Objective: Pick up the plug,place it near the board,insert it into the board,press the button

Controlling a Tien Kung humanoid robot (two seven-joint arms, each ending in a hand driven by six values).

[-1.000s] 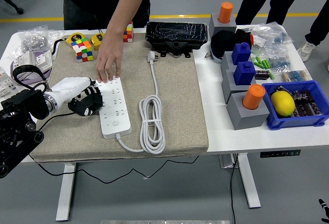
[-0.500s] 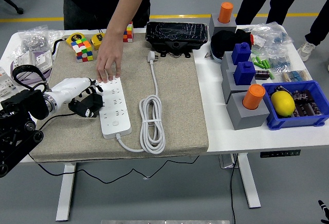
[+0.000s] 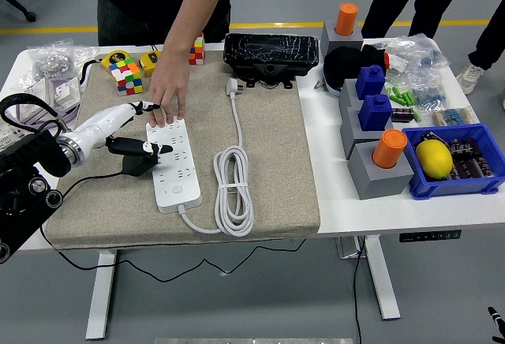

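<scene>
Left arm (image 3: 31, 162) (cut off left)

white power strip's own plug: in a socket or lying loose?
Loose. The white plug lies on the grey mat near the black box, its coiled white cable trailing back to the white power strip.

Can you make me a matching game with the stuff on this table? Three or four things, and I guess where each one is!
Things:
1. lemon
2. power strip
3. colour cube
4. orange cylinder

Places:
A. on the grey mat, under a person's hand
B. in the blue bin
C. far left corner of the mat
D. on a grey block at the table's far side

Pairs: 1-B, 2-A, 3-C, 4-D
</scene>
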